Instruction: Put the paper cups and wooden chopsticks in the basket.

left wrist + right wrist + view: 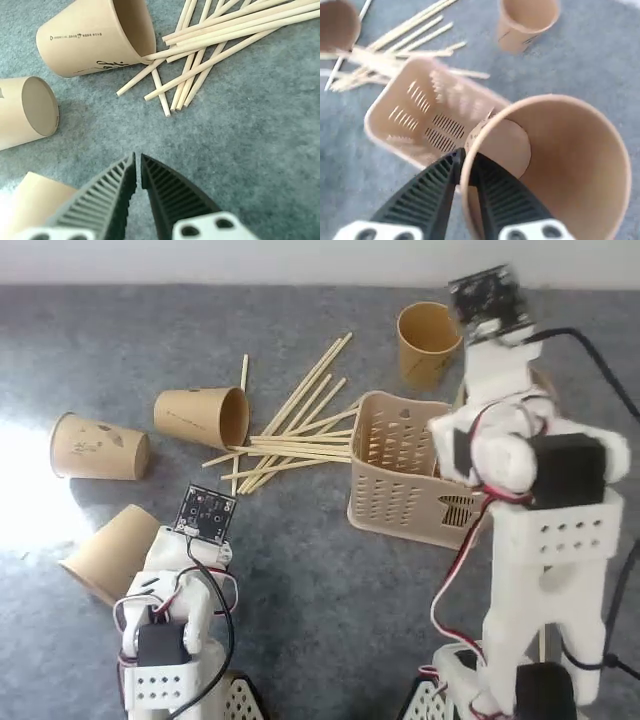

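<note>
From the high view, three paper cups (203, 415) lie on their sides on the grey tabletop (320, 590) beside scattered wooden chopsticks (290, 435). A fourth cup (428, 340) stands upright behind the basket (400, 500).

In the left wrist view, the left pincer (138, 160) hangs over bare tabletop near the chopsticks, jaws almost together, gripping nothing.

In the right wrist view, the right pincer (467, 155) pinches the rim of the held cup (555, 160) above the basket.
</note>
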Controlling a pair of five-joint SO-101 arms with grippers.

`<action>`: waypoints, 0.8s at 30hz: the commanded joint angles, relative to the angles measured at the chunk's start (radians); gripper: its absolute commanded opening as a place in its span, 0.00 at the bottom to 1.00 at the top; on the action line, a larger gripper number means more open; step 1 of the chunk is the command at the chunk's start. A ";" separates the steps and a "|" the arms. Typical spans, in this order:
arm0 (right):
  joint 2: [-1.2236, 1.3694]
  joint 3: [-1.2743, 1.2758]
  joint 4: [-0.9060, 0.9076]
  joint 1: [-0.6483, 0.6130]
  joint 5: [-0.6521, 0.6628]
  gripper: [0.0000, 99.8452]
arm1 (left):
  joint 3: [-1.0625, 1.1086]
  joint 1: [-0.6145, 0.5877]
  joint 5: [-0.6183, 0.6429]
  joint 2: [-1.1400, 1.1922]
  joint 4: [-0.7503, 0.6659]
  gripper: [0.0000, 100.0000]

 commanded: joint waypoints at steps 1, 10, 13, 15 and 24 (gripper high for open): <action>-0.035 0.020 0.047 0.022 -0.011 0.01 | -0.018 -0.008 0.008 -0.008 -0.034 0.02; 0.053 0.018 0.044 0.113 -0.005 0.01 | -0.018 -0.008 0.008 -0.008 -0.034 0.02; 0.077 0.023 0.044 0.108 0.002 0.01 | -0.018 -0.008 0.008 -0.008 -0.034 0.02; 0.094 0.025 0.044 0.107 0.002 0.01 | -0.018 -0.008 0.008 -0.008 -0.034 0.02; 0.145 0.071 0.041 0.105 0.000 0.01 | -0.018 -0.008 0.008 -0.008 -0.034 0.02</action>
